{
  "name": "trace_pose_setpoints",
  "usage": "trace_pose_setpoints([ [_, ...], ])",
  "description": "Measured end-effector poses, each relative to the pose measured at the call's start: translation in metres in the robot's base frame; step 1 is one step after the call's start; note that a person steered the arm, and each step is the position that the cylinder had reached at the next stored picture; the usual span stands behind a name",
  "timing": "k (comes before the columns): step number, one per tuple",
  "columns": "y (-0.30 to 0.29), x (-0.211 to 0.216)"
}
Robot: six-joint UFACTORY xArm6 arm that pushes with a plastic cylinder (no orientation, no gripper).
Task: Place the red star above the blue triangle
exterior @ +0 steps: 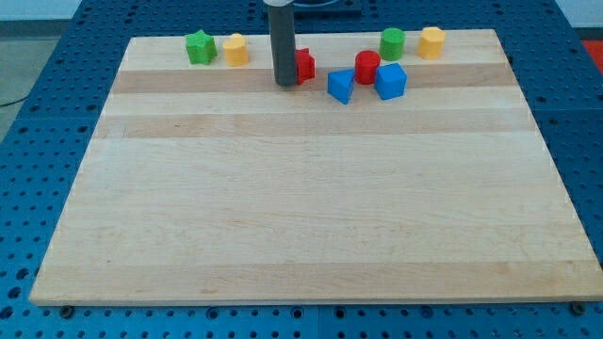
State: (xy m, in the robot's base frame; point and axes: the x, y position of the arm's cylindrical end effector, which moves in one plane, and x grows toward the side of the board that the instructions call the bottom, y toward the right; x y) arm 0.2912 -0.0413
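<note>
My tip (285,83) sits touching the red star's (304,64) left side, hiding part of it; no fingers on this rod, nothing held. Blue triangle (341,86) lies just right and slightly below the star, near table's (301,226) top edge

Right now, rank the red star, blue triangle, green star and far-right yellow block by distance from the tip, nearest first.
1. Red star block: against my tip, on its right, partly hidden by the rod.
2. Blue triangle block: further right.
3. Green star block: upper left.
4. Yellow block: far upper right.
</note>
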Motion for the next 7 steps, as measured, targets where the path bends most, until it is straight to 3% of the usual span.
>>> trace_pose_setpoints([
  [3, -0.025, -0.012],
  [5, -0.026, -0.047],
  [7, 0.017, -0.035],
])
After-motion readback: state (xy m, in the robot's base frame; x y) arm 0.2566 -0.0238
